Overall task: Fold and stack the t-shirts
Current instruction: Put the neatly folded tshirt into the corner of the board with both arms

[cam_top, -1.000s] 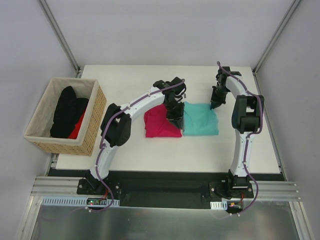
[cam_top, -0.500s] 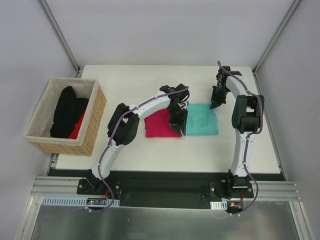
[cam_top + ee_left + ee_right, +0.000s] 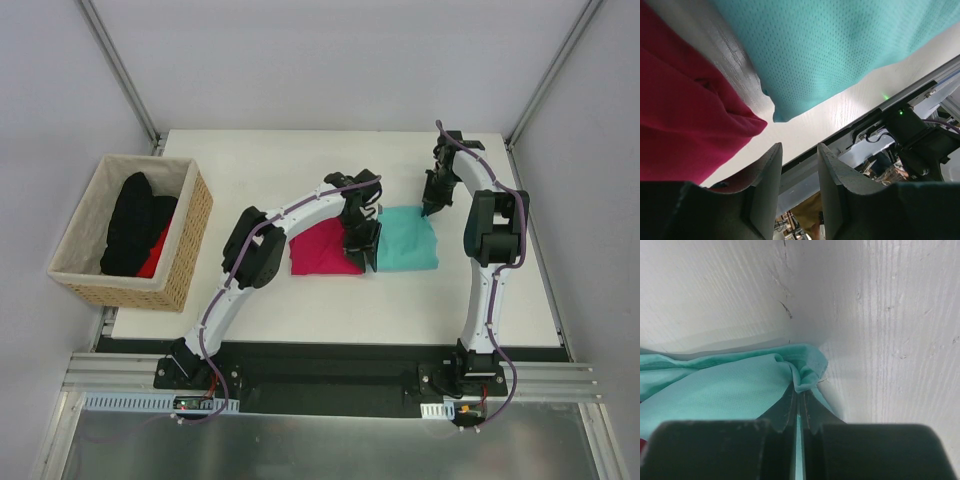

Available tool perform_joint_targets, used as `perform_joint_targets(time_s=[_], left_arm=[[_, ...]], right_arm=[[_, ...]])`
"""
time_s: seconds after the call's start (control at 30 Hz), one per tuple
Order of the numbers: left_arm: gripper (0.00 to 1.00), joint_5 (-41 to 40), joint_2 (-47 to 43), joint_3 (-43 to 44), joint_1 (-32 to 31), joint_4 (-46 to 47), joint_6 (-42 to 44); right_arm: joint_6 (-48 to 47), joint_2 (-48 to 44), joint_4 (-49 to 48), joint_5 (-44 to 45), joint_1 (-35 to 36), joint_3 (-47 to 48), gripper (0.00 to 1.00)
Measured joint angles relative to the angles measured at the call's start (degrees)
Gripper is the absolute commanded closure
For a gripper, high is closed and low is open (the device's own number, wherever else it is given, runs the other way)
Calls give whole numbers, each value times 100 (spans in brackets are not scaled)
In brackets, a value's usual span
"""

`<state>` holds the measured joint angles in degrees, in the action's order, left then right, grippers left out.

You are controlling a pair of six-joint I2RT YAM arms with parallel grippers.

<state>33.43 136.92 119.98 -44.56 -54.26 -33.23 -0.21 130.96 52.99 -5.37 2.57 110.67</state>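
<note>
So at this point both shirts were lying on the tabletop (image 3: 300, 300) as flat folded rectangles, side by side and just barely apart: the pink t-shirt (image 3: 320, 250) on the left, the teal t-shirt (image 3: 408, 240) on the right. Folding looked pretty much done to me, stacking not yet, since neither one was on top of the other. My left end effector (image 3: 798, 150) hung low over the gap between them, by their near corners, fingers spread partway with nothing in between. My right end effector (image 3: 799, 395) was pressed together on the far right corner of the teal one, pinching a little bunched-up bit of cloth. The wicker basket (image 3: 185, 240) off to the left had black and red cloth in it, so if those count as shirts too, I'd guess there was more to fold. Couldn't really tell what they were from here.
</note>
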Motion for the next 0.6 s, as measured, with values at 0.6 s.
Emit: perform_joint_targets(time_s=[0.6], left_arm=[[64,334,525,210,232,-2,26]], right_arm=[[0,0,44,0,-24,66,99]])
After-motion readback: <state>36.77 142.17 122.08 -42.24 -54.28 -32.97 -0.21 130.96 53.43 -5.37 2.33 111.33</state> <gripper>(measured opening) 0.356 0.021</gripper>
